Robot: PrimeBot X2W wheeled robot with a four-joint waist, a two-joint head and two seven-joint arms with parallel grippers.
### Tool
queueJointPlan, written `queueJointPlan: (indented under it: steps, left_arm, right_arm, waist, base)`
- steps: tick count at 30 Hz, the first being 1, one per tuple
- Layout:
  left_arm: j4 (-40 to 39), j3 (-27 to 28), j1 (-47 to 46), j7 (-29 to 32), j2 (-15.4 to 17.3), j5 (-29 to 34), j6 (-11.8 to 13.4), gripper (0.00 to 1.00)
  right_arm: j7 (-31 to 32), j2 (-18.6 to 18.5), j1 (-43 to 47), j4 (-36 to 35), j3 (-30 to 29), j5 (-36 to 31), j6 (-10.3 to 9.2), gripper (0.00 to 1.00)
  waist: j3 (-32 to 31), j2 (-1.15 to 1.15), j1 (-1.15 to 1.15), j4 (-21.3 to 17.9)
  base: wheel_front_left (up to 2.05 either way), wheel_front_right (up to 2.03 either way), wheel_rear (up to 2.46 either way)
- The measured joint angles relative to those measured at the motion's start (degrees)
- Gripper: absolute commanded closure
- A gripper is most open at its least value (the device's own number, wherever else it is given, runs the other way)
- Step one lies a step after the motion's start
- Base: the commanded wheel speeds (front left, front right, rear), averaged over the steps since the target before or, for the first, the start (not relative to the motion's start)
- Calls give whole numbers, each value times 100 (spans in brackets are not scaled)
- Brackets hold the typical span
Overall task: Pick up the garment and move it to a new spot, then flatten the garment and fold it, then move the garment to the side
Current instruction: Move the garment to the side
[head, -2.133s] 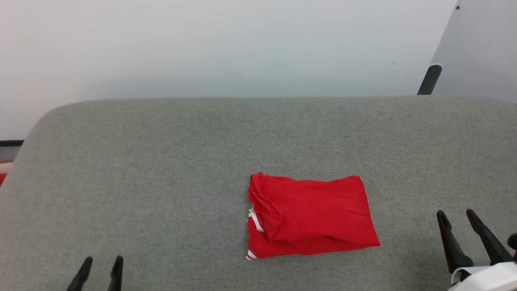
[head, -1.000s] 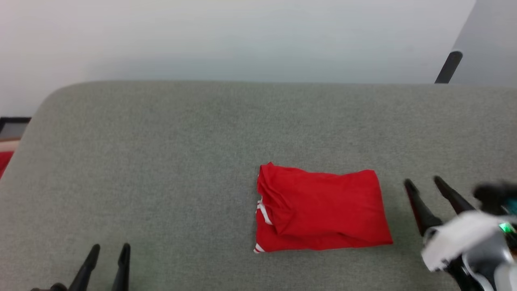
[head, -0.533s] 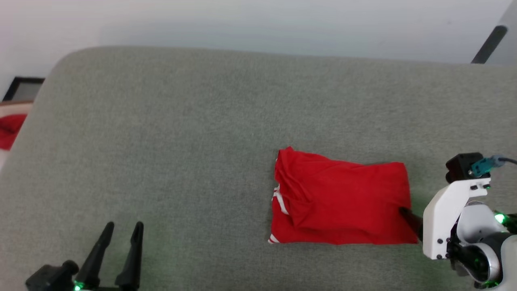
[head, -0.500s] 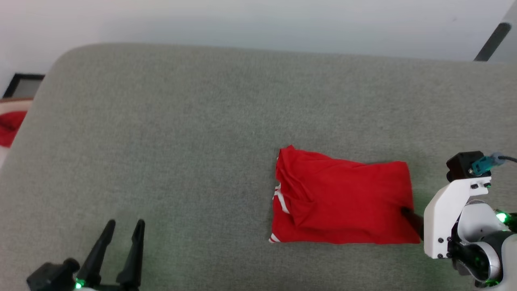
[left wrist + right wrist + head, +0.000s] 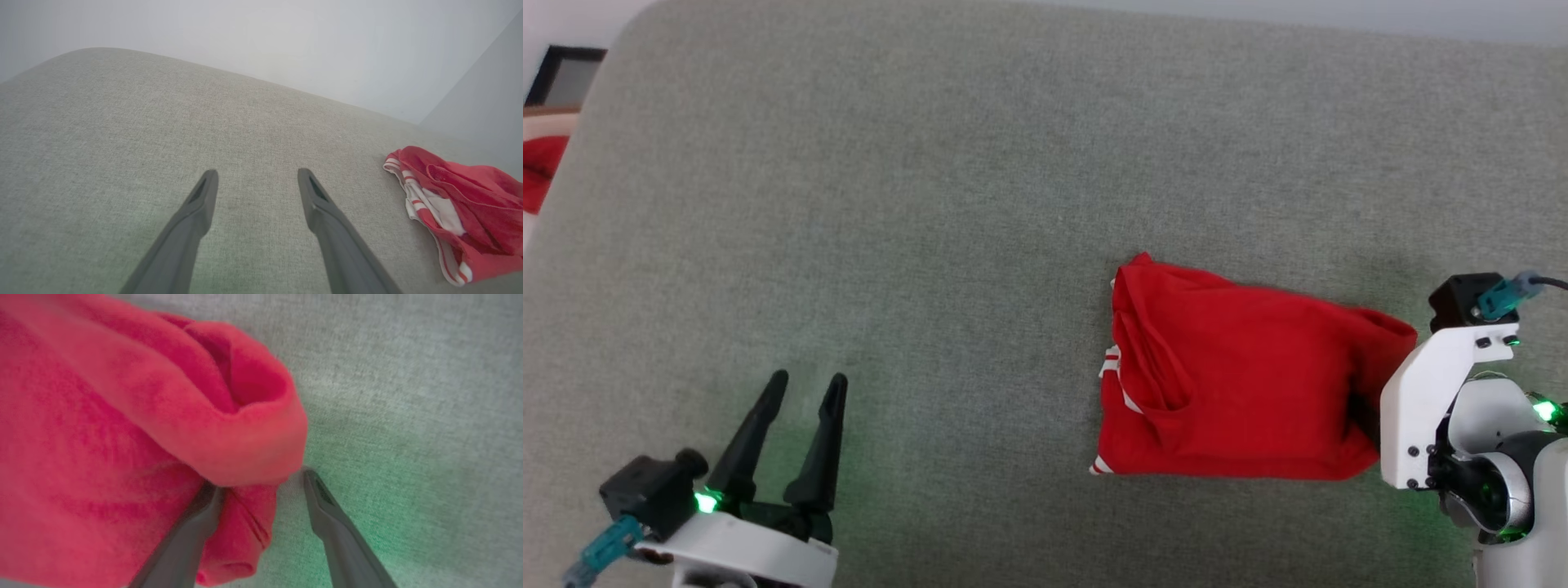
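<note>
Folded garment [image 5: 1241,384] lies right of centre on my grey worktop [image 5: 890,204].
My right tool [image 5: 259,482] is spread at its edge, one finger under the fold, gripping nothing; left tool [image 5: 809,380] gapes empty, well apart.

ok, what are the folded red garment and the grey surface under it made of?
Folded red garment: soft matte knit cloth, probably jersey; it creases and rolls at the edge. Grey surface: matte woven fabric, fine heathered weave; rounded corner hints at padding.
</note>
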Motion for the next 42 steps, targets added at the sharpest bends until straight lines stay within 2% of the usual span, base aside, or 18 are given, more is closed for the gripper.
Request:
queueJointPlan:
  steps: [1,2,7,13,19,23,29,34,42]
  left_arm:
    - [2,-11,-31,0,12,0,0,0]
    - [4,-18,-63,-1,21,0,0,0]
    - [-96,-14,-103,0,108,54,0,0]
    - [-455,113,-143,0,253,154,0,0]
    - [-949,164,-339,0,604,291,-1,0]
    - [-1188,125,-483,0,979,363,0,0]
    - [-1383,116,-784,0,1558,416,-1,0]
    - [-1506,148,-1083,0,2008,404,-1,0]
    - [-1690,137,-1530,0,2474,308,-1,0]
  right_arm:
    - [-71,-7,-4,2,-4,55,-1,60]
    - [-162,-11,-13,16,-24,118,-1,100]
    - [-746,53,-41,87,-124,455,3,100]
    - [-1546,52,-20,-13,-286,859,1,100]
    - [-1965,49,99,-296,-692,1016,0,100]
    - [-2062,45,120,-506,-1033,1012,0,100]
    - [-2092,-60,100,-678,-1546,744,0,100]
    - [-2240,-268,-259,-659,-1958,504,0,100]
    - [-2641,-399,-800,-582,-2286,-266,0,100]
  waist:
    - [30,0,0,13]
    - [53,0,0,20]
    - [70,0,0,-87]
    - [61,0,0,-429]
    - [146,0,0,-867]
    - [239,0,0,-1171]
    - [413,0,0,-1601]
    - [630,0,0,-1858]
    - [1014,0,0,-2103]
  base:
    - [0,0,0]
    - [0,0,0]
    - [0,0,0]
    - [0,0,0]
    - [0,0,0]
    - [0,0,0]
    - [0,0,0]
    - [0,0,0]
    - [0,0,0]
